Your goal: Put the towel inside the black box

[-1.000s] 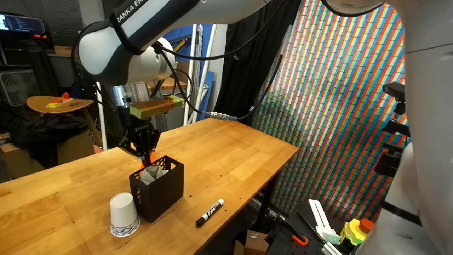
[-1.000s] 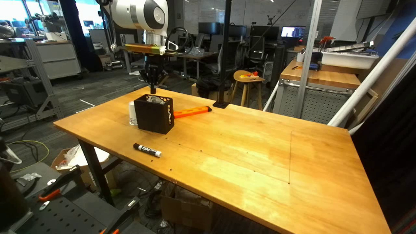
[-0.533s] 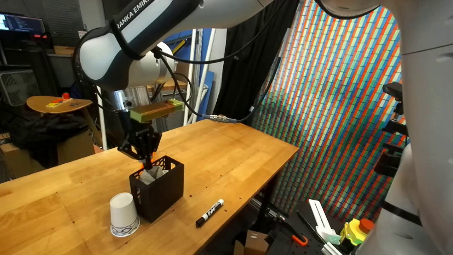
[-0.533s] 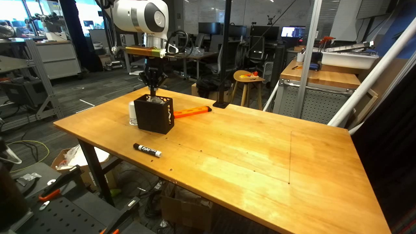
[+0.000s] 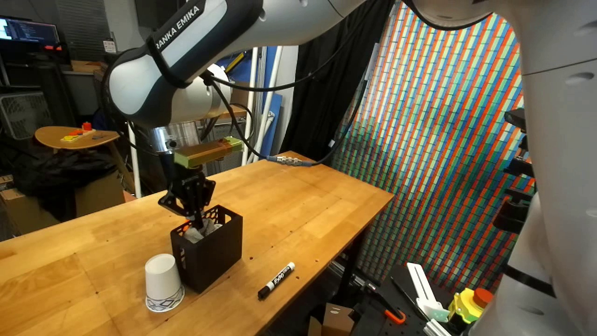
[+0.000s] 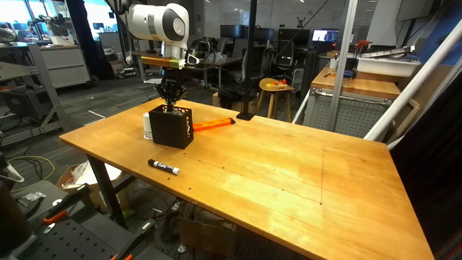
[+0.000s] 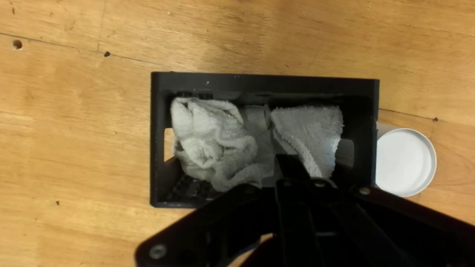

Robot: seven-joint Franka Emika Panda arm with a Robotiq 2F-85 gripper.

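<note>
Tamping seemed due: my hand (image 5: pixel 198 223), fingers together, stood at the mouth of the black box (image 5: pixel 212 259); wrist view, towel (image 7: pixel 213 141) lay inside, bulk toward ten o'clock, flap toward one.

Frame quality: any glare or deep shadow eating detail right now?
Wrist view: towel readable, brighter toward picture left, greyer toward right; tool nearly a black silhouette; black box dark inside. In an exterior view: windows blown out, soft glare on the table. In both exterior views: the black box's broad side reads as flat black, little detail.
</note>
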